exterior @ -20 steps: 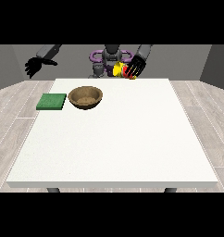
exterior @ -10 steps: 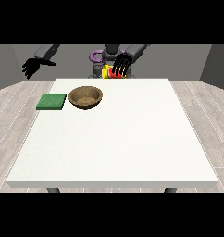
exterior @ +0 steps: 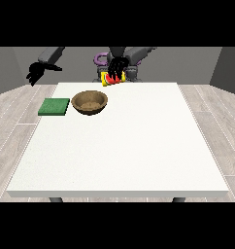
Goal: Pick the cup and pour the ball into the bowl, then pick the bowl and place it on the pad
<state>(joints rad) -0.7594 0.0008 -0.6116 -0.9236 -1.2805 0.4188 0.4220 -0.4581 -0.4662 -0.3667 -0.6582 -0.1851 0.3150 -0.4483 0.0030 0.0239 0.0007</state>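
The bowl [exterior: 90, 102] looks like matt brown wood, the pad [exterior: 54, 106] like matt green cloth, the table [exterior: 139, 146] smooth, faintly speckled white

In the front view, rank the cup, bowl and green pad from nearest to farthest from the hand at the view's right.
1. The cup: directly at the hand at the view's right, by the table's far edge.
2. The bowl: nearer the camera and toward the view's left.
3. The green pad: farthest, left of the bowl.
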